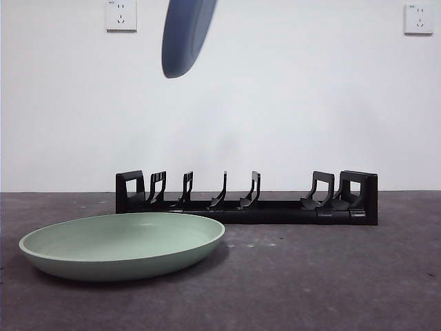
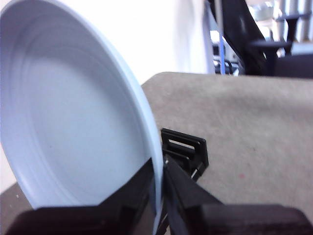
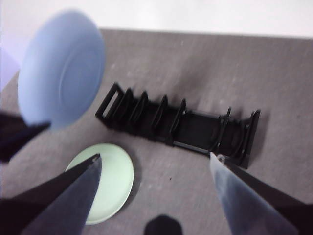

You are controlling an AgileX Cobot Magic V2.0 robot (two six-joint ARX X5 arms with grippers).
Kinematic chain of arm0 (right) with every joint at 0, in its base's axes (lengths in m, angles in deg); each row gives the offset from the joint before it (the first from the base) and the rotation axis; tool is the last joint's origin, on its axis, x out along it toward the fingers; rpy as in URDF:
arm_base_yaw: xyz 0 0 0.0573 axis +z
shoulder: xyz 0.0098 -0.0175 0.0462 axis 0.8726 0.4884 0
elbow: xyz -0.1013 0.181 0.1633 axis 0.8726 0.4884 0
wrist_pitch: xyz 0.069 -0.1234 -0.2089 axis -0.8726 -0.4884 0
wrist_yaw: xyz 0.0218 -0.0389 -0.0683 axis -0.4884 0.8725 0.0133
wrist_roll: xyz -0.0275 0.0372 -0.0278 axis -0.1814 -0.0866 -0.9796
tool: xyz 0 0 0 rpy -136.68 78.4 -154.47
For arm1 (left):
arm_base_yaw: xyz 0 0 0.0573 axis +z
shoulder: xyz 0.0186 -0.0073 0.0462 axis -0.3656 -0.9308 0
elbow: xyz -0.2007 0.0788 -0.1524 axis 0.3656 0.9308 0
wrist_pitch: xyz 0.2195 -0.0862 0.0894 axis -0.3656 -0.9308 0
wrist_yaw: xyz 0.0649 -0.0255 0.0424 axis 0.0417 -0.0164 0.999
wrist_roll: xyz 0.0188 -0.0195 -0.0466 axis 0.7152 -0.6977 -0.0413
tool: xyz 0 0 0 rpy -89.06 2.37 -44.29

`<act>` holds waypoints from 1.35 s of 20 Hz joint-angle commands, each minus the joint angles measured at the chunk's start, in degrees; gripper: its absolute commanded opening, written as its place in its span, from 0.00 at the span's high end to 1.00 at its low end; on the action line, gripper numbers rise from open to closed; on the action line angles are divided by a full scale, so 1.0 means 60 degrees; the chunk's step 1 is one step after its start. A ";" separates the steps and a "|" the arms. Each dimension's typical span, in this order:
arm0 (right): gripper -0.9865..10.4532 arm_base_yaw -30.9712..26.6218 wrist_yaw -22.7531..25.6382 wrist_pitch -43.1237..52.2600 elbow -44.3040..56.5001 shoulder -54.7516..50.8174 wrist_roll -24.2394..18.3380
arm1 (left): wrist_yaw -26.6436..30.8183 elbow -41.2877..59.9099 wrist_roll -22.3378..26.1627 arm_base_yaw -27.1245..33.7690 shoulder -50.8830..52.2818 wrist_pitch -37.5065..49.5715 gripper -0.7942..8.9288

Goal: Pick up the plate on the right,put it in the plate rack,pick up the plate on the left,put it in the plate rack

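A blue plate (image 1: 186,34) hangs on edge high above the left part of the plate rack (image 1: 248,200), a long low black rack with upright prongs. My left gripper (image 2: 159,196) is shut on the rim of the blue plate (image 2: 73,122), with one end of the rack (image 2: 188,149) showing below it. A pale green plate (image 1: 124,245) lies flat on the table in front of the rack's left end. My right gripper (image 3: 155,156) is open and high above the table, looking down on the rack (image 3: 181,122), the green plate (image 3: 107,181) and the held blue plate (image 3: 61,76).
The table (image 1: 331,276) is dark grey and speckled, with a white wall behind carrying two sockets (image 1: 121,15). Part of the left arm (image 3: 17,134) shows dark at the edge of the right wrist view.
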 commanded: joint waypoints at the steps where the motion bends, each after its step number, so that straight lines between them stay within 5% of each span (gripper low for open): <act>1: 0.58 0.0270 -0.0255 -0.0004 0.0331 -0.0011 -0.0138 | -0.0412 -0.0007 -0.0929 0.0324 -0.0452 0.0495 0.93; 10: 0.58 0.1566 -0.0066 -0.0160 0.1971 -0.0011 -0.0215 | -0.0743 -0.0007 -0.2073 0.0831 -0.2189 0.1763 0.93; 21: 0.58 0.1698 0.0160 0.1705 0.5646 -0.0069 -0.0084 | -0.0867 -0.0007 -0.2051 0.1577 -0.3177 0.1956 0.93; 27: 0.58 0.1745 0.0160 0.2142 0.5992 -0.0066 0.0018 | -0.1049 -0.0007 -0.2058 0.1610 -0.3920 0.2142 0.93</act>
